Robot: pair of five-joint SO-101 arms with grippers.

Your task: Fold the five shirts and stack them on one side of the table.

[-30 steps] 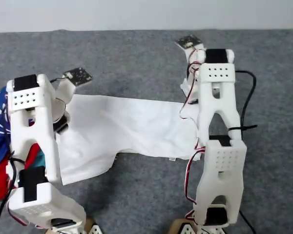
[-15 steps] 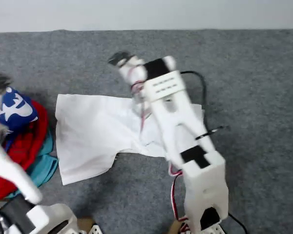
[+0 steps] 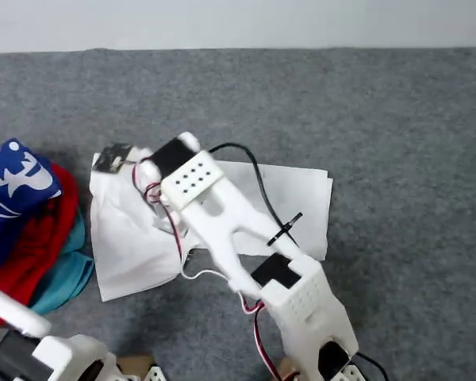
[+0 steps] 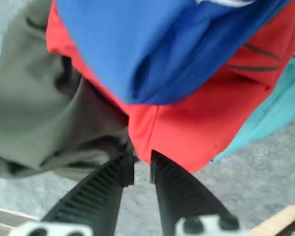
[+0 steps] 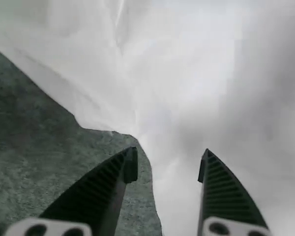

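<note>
A white shirt (image 3: 293,198) lies spread on the grey table (image 3: 397,119), rumpled at its left end. My right arm reaches diagonally across it, and the right gripper (image 3: 147,186) sits low over that left part. In the right wrist view the right gripper (image 5: 167,164) is open over the white shirt (image 5: 196,73), at its edge, with nothing between the fingers. A pile of shirts lies at the left edge: blue (image 3: 16,186) on top, red (image 3: 44,238) and teal (image 3: 67,278) below. My left gripper (image 4: 139,169) hangs just above the red shirt (image 4: 187,123), nearly shut and holding nothing.
An olive-grey cloth (image 4: 34,98) lies beside the pile in the left wrist view. The left arm's base (image 3: 40,353) stands at the front left corner. Bare grey table runs along the back and the right side.
My right arm has swung from the shirt's right end across to its left end. My left arm has pulled back off the shirt to the front left, uncovering the coloured pile.
</note>
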